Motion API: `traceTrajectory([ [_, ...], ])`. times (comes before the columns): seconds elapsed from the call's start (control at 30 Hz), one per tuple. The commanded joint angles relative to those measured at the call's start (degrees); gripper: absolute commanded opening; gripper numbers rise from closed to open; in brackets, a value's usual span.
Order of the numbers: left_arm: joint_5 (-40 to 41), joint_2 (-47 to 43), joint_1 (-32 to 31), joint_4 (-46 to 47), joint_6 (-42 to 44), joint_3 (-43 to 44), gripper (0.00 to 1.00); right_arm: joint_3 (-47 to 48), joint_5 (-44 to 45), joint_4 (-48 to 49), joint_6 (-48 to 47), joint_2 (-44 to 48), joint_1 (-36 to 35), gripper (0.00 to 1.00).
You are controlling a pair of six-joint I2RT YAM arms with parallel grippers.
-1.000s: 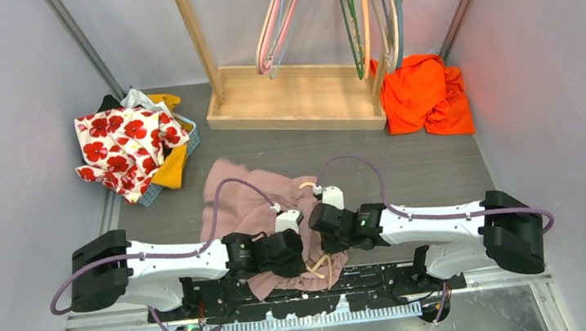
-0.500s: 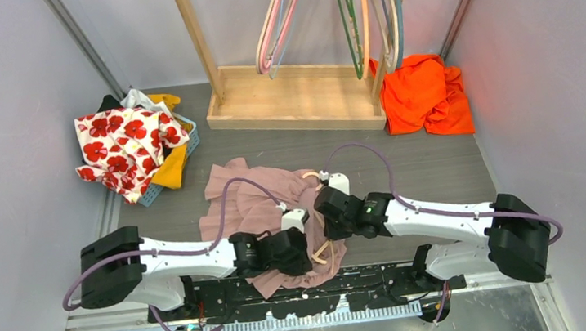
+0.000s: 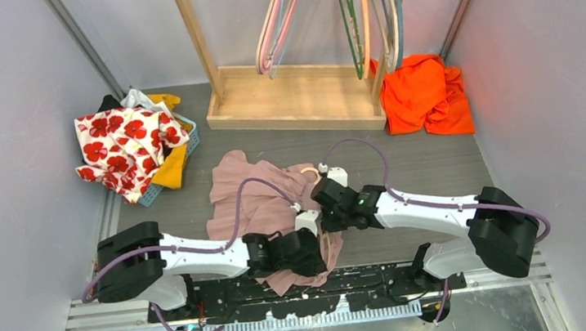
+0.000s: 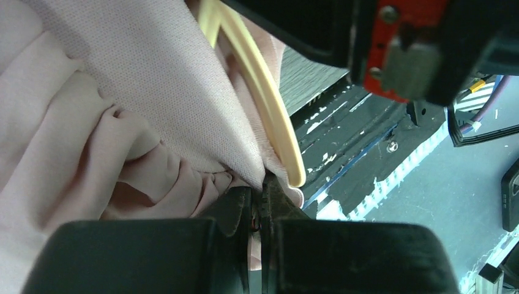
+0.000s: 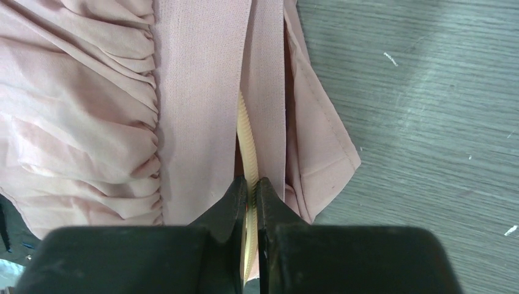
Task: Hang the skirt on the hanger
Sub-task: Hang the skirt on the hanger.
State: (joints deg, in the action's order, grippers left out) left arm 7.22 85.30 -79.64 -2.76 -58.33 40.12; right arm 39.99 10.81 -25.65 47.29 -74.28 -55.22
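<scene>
Skirt [image 3: 248, 203]: bunched on the table [image 3: 438, 167] between both arms, at 12 o'clock from their bases. The left gripper [image 4: 262, 191] is closed on a pinch of waistband cloth, probably to keep the band taut. The right gripper [image 5: 252, 187] is clamped on the cream hanger [image 5: 247, 144]. The hanger bar runs inside the band toward 12 o'clock, apparently for threading. The wooden rack [image 3: 291, 100] stands farther out at 12 o'clock.

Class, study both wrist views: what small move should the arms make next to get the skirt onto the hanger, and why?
Probably the left gripper should draw the skirt over the hanger end. It is shut on the skirt's edge, the right gripper is shut on the hanger, and the hanger's end shows bare beside the cloth.
</scene>
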Motion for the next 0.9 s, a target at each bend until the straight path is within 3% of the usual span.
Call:
traceTrajectory([
  [0.0, -5.5, 0.2, -1.8, 5.4, 0.3, 2.4, 0.0, 4.0, 2.6, 10.1, 3.0, -0.2, 2.4, 0.01],
  [0.57, -4.7, 1.4, -3.0, 3.0, -0.7, 1.1, 0.0, 5.2, -6.2, 10.2, 1.3, 2.6, 10.1, 0.01],
  [0.87, -4.2, -1.0, -3.0, 0.8, -0.6, 0.5, 0.0, 4.3, -5.2, 9.9, 0.0, 3.2, 10.9, 0.01],
])
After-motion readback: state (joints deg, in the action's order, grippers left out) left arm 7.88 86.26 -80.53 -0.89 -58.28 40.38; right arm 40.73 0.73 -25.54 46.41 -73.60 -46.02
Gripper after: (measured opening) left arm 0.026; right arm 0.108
